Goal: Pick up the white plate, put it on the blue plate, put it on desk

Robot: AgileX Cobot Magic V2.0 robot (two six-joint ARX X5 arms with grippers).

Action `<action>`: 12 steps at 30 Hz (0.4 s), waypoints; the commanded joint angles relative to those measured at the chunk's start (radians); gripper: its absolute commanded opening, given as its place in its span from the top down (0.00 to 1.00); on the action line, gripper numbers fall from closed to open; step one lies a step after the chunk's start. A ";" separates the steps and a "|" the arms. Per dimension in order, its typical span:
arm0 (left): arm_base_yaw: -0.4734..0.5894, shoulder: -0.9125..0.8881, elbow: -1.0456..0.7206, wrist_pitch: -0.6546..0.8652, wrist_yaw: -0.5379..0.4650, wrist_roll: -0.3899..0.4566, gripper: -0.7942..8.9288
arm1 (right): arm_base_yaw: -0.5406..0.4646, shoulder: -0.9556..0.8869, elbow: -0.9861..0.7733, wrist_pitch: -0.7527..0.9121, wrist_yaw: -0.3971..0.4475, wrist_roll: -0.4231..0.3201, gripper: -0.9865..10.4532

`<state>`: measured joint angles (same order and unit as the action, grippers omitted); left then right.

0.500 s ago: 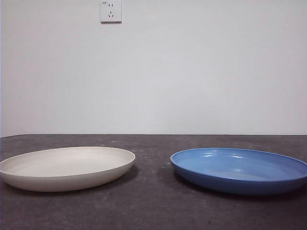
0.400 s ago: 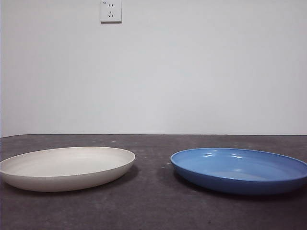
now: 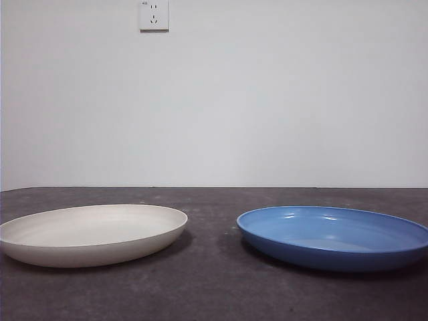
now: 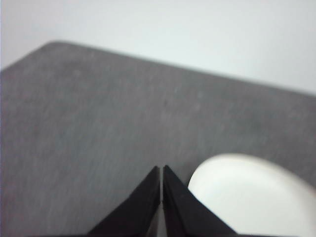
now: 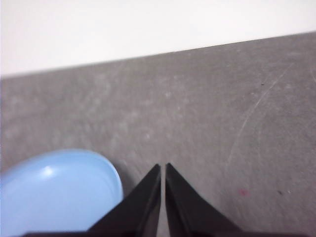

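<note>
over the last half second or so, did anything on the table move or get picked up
Nothing visibly changed. The white plate and the blue plate lie apart on the desk exactly where they were, neither one touched. The left end effector waits shut beside the white plate, and the right end effector waits shut beside the blue plate; neither holds anything.

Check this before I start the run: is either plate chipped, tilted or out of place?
Nothing stands out. The white plate and the blue plate both sit flat and apart on the desk, empty, with no visible chips. Left claw and right claw are shut, holding nothing.
</note>
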<state>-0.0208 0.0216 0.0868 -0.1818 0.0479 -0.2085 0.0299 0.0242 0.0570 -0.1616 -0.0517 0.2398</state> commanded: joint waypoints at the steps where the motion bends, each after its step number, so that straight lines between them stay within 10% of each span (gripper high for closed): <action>1: -0.009 0.034 0.066 0.026 0.001 -0.085 0.91 | 0.002 0.034 0.078 0.017 -0.001 0.110 0.90; 12: -0.090 0.254 0.345 -0.039 0.045 -0.121 0.91 | 0.002 0.317 0.394 -0.059 -0.129 0.120 0.90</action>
<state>-0.1081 0.2657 0.3996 -0.2226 0.0868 -0.3248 0.0299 0.3237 0.4282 -0.2222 -0.1699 0.3489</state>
